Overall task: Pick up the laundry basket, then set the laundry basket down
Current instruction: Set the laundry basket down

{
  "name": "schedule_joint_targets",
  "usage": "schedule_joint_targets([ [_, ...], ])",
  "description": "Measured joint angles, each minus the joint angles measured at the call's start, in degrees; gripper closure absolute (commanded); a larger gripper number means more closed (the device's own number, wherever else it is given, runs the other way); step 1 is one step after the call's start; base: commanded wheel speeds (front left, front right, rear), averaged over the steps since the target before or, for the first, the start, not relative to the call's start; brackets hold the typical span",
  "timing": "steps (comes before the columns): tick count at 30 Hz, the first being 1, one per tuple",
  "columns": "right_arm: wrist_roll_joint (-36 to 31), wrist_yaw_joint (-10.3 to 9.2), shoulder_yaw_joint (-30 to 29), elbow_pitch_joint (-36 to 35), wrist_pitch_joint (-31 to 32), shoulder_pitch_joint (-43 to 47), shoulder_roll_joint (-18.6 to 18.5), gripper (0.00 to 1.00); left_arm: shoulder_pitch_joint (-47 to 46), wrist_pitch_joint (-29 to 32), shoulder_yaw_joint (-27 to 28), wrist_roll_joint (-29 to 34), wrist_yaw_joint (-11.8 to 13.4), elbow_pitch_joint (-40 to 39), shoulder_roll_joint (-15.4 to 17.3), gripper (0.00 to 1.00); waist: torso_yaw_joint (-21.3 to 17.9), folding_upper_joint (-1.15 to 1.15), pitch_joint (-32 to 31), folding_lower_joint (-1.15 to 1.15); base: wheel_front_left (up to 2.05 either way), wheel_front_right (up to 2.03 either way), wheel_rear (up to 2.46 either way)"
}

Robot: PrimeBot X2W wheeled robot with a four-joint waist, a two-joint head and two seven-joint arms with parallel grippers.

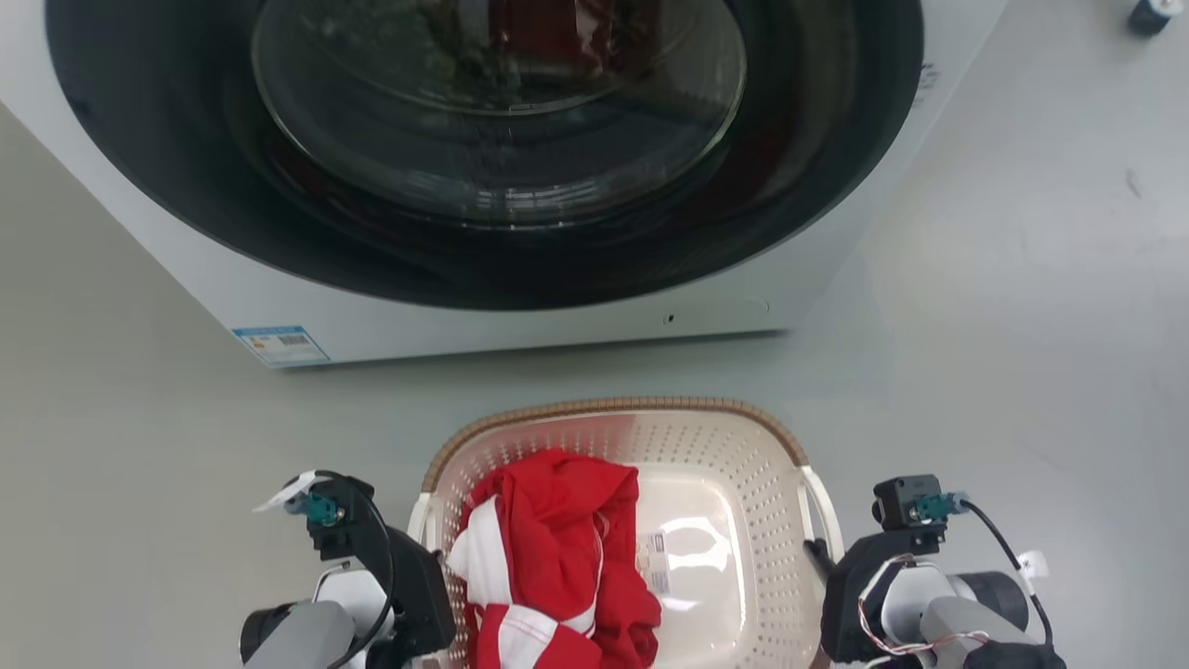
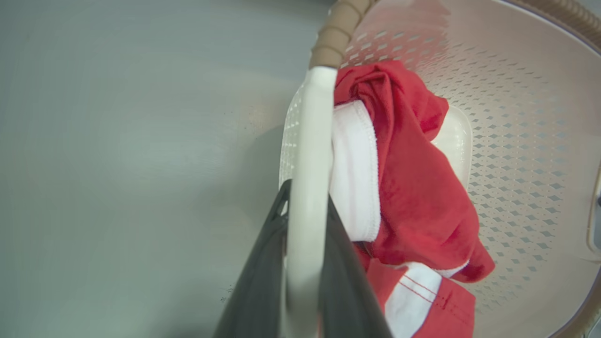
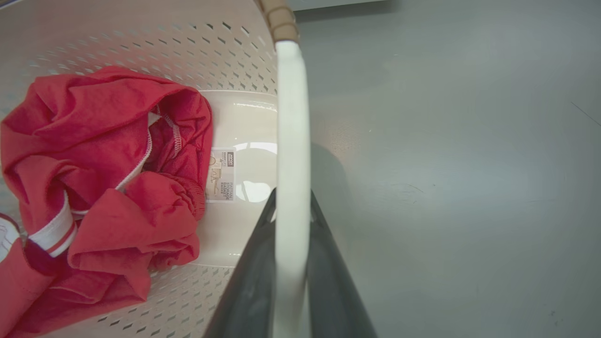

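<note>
The laundry basket (image 1: 613, 407) is cream-white with perforated walls and a brown woven-look rim, and it is low in the head view in front of me. A crumpled red and white garment (image 1: 548, 548) lies in its left half. My left gripper (image 1: 423, 571) is at the basket's left side; in the left wrist view the left gripper (image 2: 307, 202) is shut on the white side handle (image 2: 312, 131). My right gripper (image 1: 822, 567) is at the right side, and the right wrist view shows the right gripper (image 3: 292, 202) shut on the other white handle (image 3: 292, 108). Whether the basket touches the floor, I cannot tell.
A white front-loading washing machine (image 1: 520, 321) with a big dark round door (image 1: 492, 139) stands just beyond the basket. Grey floor (image 1: 1022, 325) lies all around. A small dark object (image 1: 1150, 14) sits at the far right. A label (image 3: 221, 174) is stuck to the basket's smooth bottom.
</note>
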Motion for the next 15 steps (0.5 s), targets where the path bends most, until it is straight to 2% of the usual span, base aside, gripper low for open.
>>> schedule_joint_targets([
  [15, -2.2, -0.35, 0.7, -0.7, -3.9, -8.8, -0.7, 1.00, -7.5, -5.2, 0.3, 0.8, 0.2, -1.4, 0.9, 1.00, 0.1, 0.00, 12.7, 0.01, 0.00, 0.00, 0.00],
])
